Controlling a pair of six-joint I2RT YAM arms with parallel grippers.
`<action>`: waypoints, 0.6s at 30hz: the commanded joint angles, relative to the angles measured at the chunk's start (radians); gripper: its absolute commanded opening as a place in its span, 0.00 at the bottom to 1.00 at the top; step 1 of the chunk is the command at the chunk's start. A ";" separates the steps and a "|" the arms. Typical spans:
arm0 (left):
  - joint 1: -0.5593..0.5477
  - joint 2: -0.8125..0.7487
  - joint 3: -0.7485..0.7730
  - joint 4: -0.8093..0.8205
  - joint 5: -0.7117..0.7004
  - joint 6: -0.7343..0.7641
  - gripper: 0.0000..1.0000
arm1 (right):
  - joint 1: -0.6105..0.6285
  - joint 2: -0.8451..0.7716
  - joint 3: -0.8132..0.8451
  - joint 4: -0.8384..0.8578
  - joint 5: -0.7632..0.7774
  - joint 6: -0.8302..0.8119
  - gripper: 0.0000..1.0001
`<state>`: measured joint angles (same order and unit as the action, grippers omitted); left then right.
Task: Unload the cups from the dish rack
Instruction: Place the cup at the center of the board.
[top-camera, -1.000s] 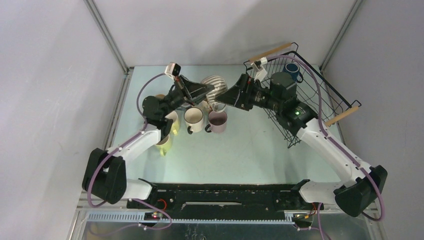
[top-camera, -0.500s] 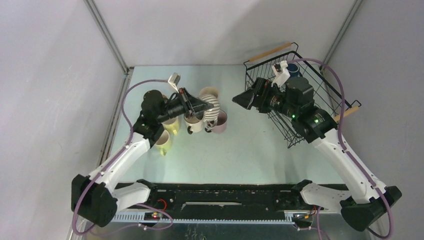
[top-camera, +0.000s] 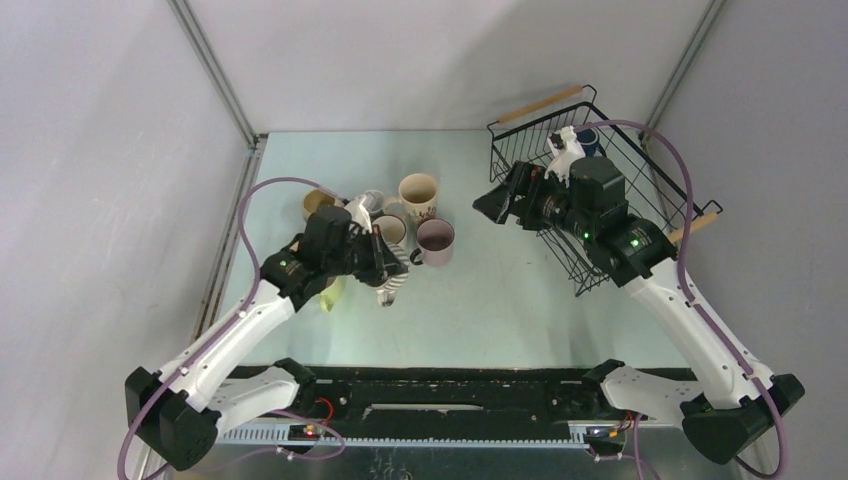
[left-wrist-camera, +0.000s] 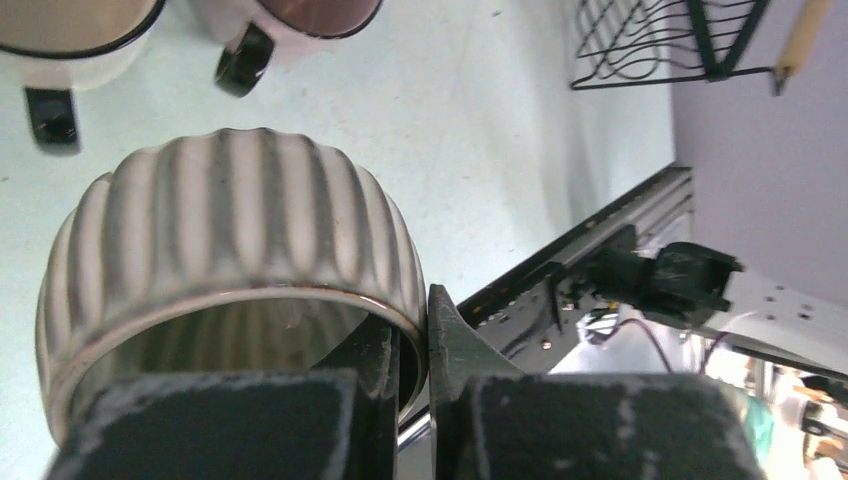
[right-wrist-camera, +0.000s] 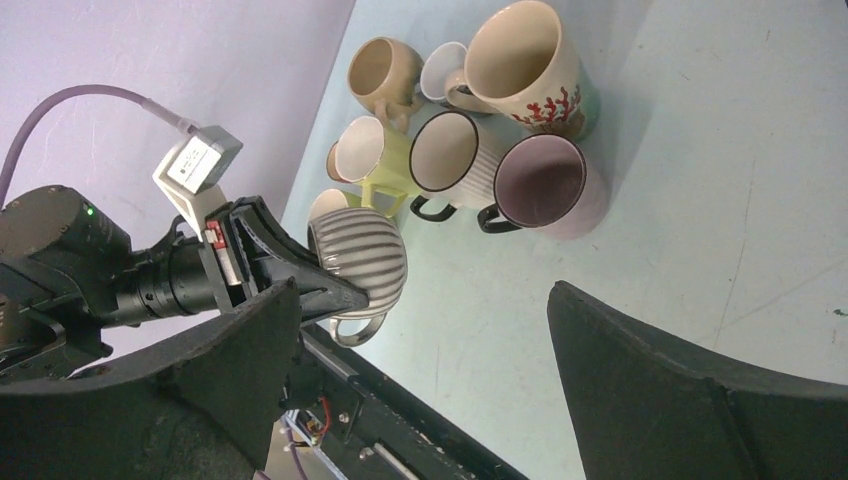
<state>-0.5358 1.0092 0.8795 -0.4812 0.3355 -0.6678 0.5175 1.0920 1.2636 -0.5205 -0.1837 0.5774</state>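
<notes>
The step in hand is the setting down. The left end effector (left-wrist-camera: 412, 340) is clamped on the rim of the ribbed cup (right-wrist-camera: 358, 255), with one finger inside and one outside. It holds the cup tilted over the tabletop (top-camera: 500, 310), well apart from the dish rack (top-camera: 640, 175), at the near side of the group of cups (right-wrist-camera: 545, 185). Whether the cup touches the tabletop, I cannot tell.

The next move, I think, calls for turning the cup upright, lowering it on a bare place without pushing its neighbours, and then letting go. The right end effector (right-wrist-camera: 420, 300) has its fingers wide apart and holds nothing, just beside the dish rack.

I count eight cups standing in the group. One ribbed cup is in the grip, and one dark blue cup (top-camera: 590, 143) is inside the dish rack. There is one dish rack, with two wooden handles (top-camera: 540, 103).
</notes>
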 joint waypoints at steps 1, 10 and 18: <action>-0.033 -0.021 0.006 -0.032 -0.118 0.092 0.00 | -0.005 -0.005 0.004 0.004 0.025 -0.029 1.00; -0.079 0.098 -0.022 -0.059 -0.191 0.132 0.00 | -0.005 -0.009 0.004 -0.022 0.044 -0.035 1.00; -0.089 0.218 -0.056 -0.030 -0.248 0.125 0.00 | -0.008 -0.023 -0.012 -0.022 0.052 -0.045 1.00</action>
<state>-0.6155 1.2064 0.8547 -0.5842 0.1337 -0.5667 0.5171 1.0920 1.2629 -0.5602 -0.1513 0.5591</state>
